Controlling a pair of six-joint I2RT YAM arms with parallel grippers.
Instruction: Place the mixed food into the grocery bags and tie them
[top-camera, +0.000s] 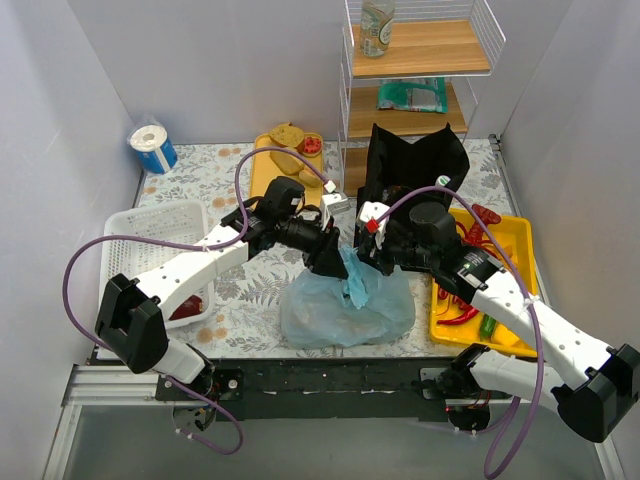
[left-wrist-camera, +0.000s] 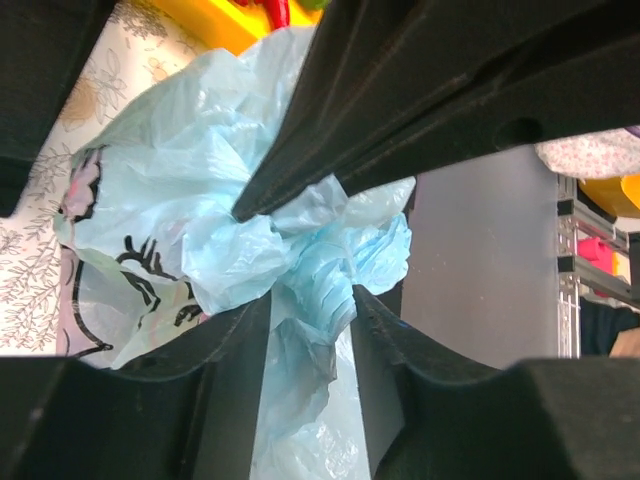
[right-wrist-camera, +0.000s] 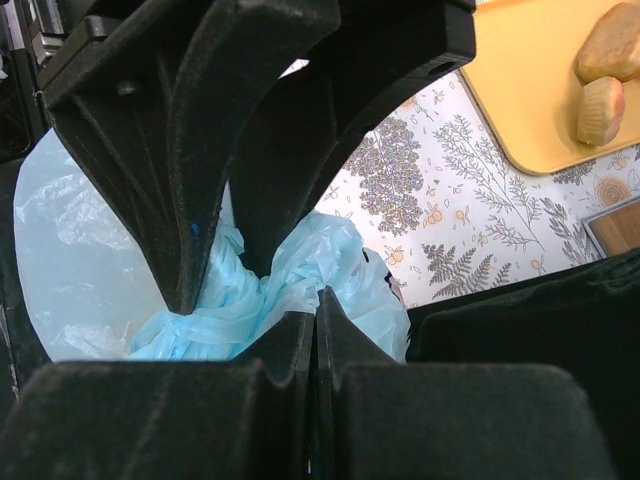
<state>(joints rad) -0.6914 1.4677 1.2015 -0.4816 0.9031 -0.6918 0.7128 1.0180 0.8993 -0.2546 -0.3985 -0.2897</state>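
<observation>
Tying looked half done at the desk's near edge: the left gripper (left-wrist-camera: 312, 300) had its fingers partly open around the light-blue bag (top-camera: 345, 310) at a bunched handle, and the right gripper (right-wrist-camera: 316, 300) had its fingers pinched shut on the plastic alongside. The black bag (top-camera: 410, 160) stood open toward the far right corner, loose food (top-camera: 462, 312) lay on the right-edge yellow tray (top-camera: 522, 232), and both wrists crowded the knot.

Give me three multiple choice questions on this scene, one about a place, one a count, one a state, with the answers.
1. Where does the black bag stand? A) near edge B) at the back, by the wire shelf C) far left corner
2. How many yellow trays? A) one B) two C) three
3. The jaws of the left gripper are: A) wide open B) shut on nothing C) partly open around the light-blue bag
Answers: B, it stands by the shelf; B, one behind, one at right; C, bunched plastic sits between them.
</observation>
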